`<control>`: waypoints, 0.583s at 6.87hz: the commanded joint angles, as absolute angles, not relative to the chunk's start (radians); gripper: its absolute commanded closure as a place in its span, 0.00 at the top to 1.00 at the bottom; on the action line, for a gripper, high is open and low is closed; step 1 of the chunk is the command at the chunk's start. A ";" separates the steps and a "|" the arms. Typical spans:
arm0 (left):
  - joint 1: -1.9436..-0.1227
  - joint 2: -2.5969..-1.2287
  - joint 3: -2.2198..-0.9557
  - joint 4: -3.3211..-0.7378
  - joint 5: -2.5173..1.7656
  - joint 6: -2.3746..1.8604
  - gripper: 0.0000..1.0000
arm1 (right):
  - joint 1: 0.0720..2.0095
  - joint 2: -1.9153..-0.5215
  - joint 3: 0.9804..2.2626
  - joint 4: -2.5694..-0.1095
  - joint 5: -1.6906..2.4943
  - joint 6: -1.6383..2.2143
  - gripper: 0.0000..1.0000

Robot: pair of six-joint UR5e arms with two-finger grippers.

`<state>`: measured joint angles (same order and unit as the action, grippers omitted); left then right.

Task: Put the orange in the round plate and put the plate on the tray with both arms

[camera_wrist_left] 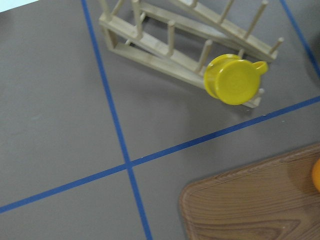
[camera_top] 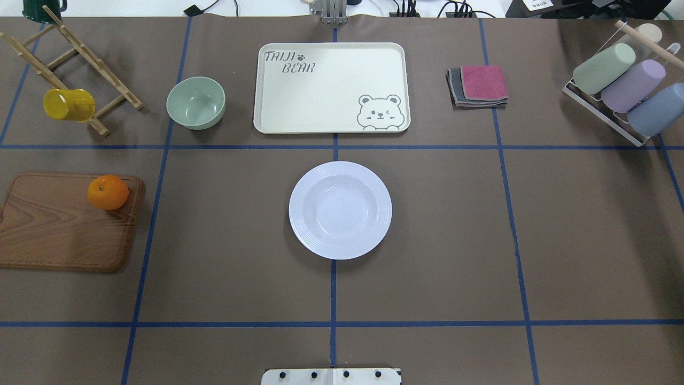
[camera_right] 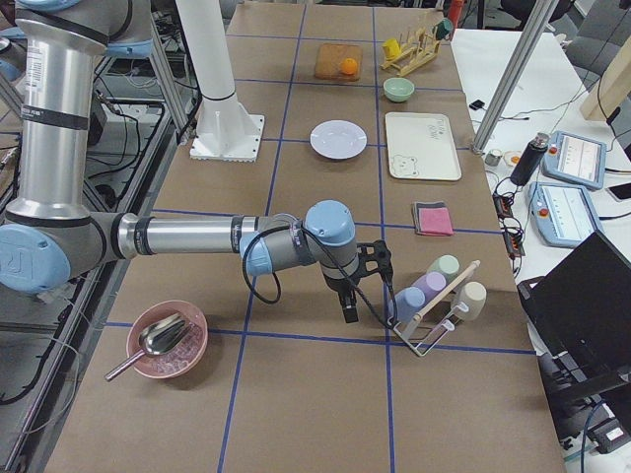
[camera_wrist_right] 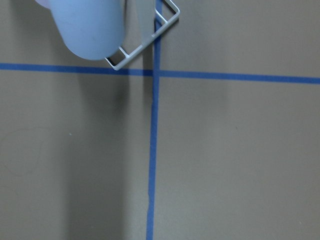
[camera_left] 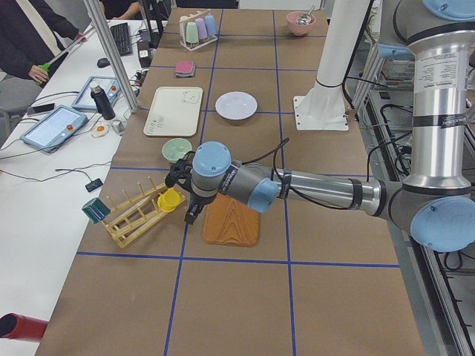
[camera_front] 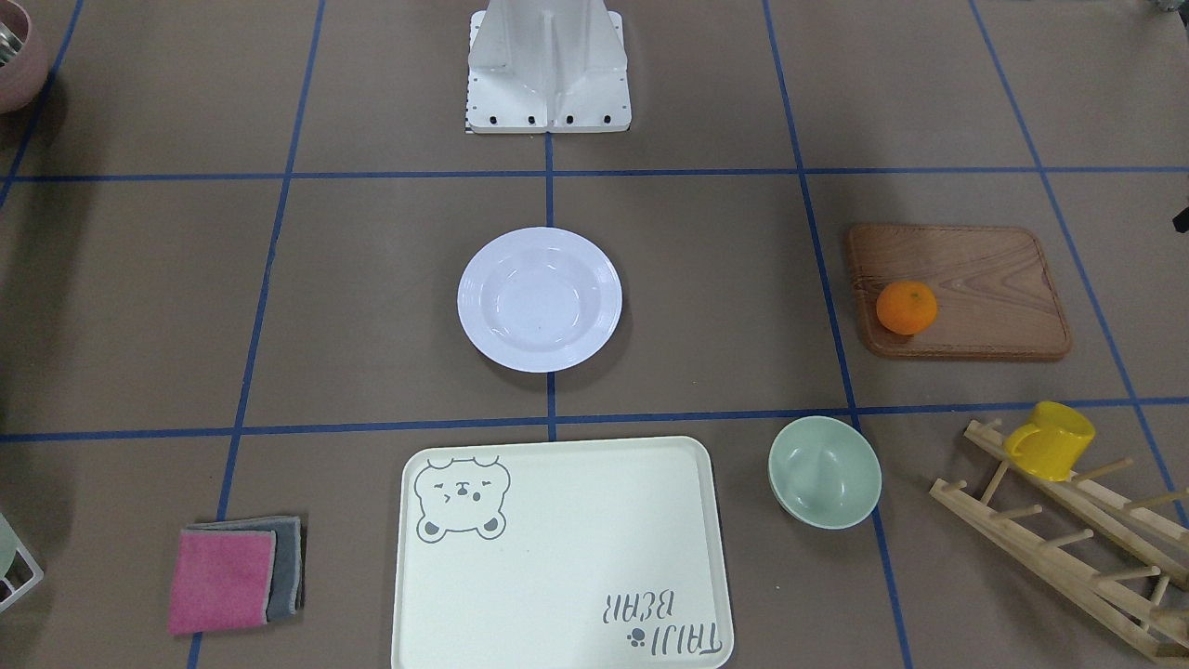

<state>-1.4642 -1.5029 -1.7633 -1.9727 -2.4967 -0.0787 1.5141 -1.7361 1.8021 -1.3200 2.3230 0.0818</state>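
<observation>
Wooden board on the robot's left side has the orange on it, well apart from the plate. The left gripper hangs just beside that board, the right gripper is far across, so left's nearer. Can't tell if either's open or closed.

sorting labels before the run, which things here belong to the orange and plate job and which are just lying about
For the job:
orange
round plate
tray
left arm
right arm

Just lying about:
wooden board, though the orange sits on it
green bowl
yellow mug
wooden rack
folded cloths
pastel cups
pink bowl
</observation>
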 commanded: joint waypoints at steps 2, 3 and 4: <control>-1.109 -1.516 -1.764 -2.256 -2.237 -0.606 0.98 | 1.421 -1.759 1.848 -1.266 2.293 0.254 1.00; -1.026 -1.541 -1.760 -2.255 -2.153 -0.662 0.98 | 1.420 -1.761 1.848 -1.266 2.286 0.259 1.00; -0.973 -1.554 -1.750 -2.255 -2.137 -0.705 0.98 | 1.420 -1.761 1.848 -1.264 2.284 0.259 1.00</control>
